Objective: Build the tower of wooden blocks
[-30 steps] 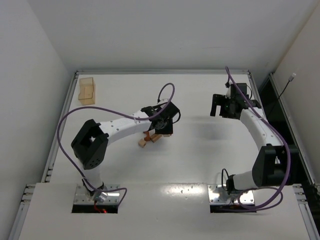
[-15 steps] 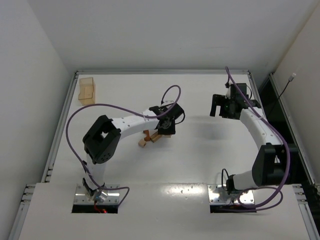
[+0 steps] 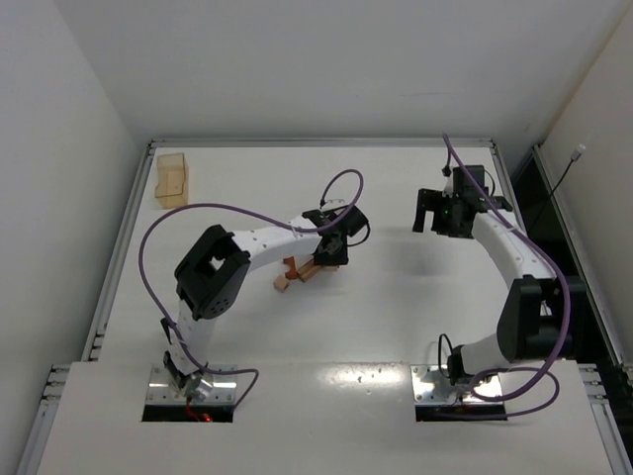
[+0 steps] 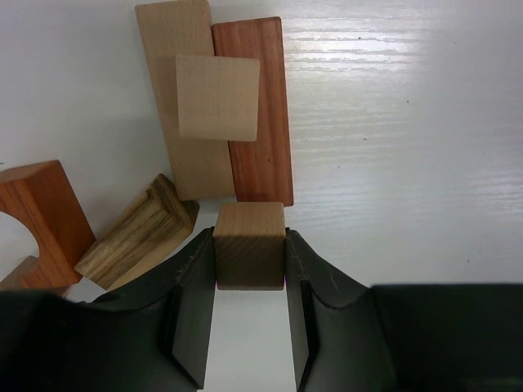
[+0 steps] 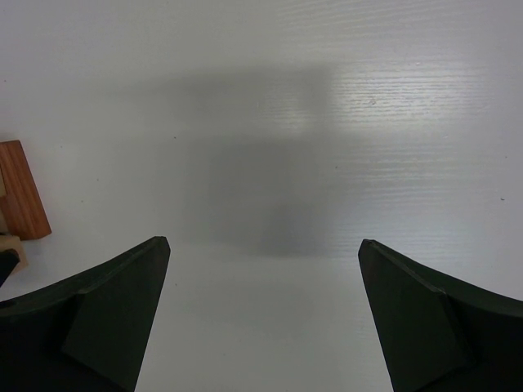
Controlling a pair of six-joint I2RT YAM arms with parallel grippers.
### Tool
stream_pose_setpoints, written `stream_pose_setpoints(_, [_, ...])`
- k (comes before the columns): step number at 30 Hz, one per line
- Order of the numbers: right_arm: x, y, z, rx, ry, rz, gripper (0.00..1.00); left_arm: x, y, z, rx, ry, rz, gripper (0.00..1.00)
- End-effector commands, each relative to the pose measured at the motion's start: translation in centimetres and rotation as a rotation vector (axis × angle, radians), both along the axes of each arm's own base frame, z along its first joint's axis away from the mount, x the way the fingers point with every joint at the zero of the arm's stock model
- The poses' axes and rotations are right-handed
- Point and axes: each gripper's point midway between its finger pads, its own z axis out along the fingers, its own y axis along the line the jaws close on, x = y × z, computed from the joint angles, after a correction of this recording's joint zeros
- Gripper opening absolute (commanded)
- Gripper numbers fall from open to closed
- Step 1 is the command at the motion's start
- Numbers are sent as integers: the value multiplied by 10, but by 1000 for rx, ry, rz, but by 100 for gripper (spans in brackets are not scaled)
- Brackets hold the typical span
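Observation:
In the left wrist view my left gripper (image 4: 250, 261) is shut on a small light tan cube (image 4: 250, 243), held just off the near end of the wood block group. That group is a light tan bar (image 4: 176, 139) and a reddish-brown bar (image 4: 260, 122) lying side by side, with a light tan cube (image 4: 217, 96) on top. A striped brown block (image 4: 137, 234) and a reddish arch block (image 4: 41, 208) lie to the left. In the top view the left gripper (image 3: 328, 253) is over the blocks (image 3: 295, 273). My right gripper (image 3: 432, 210) is open and empty (image 5: 261, 269), well right of them.
A translucent tan plastic box (image 3: 172, 178) stands at the far left corner of the white table (image 3: 396, 297). The end of a reddish-brown block (image 5: 20, 200) shows at the left edge of the right wrist view. Side walls stand close on both sides.
My left arm's elbow has swung to the right and the left gripper has shifted slightly right over the blocks. The right arm has barely moved.

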Motion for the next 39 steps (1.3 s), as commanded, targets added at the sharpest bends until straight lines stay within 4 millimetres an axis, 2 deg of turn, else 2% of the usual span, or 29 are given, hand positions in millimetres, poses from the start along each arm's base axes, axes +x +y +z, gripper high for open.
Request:
stream_pose_setpoints(1, [12, 2, 8, 24, -42, -6, 99, 9, -7, 6, -4, -34, 19, 0])
stream_pose_setpoints(15, [12, 5, 6, 39, -32, 5, 99, 18, -5, 5, 32, -59, 27, 0])
stream_pose_setpoints(31, [14, 10, 4, 47, -32, 20, 99, 40, 15, -10, 73, -45, 73, 0])
stream_pose_setpoints(38, [14, 10, 1, 47, -23, 19, 99, 42, 11, -7, 58, -52, 62, 0])
stream_pose_setpoints(39, [14, 10, 1, 47, -23, 19, 99, 41, 10, -12, 59, -40, 58, 1])
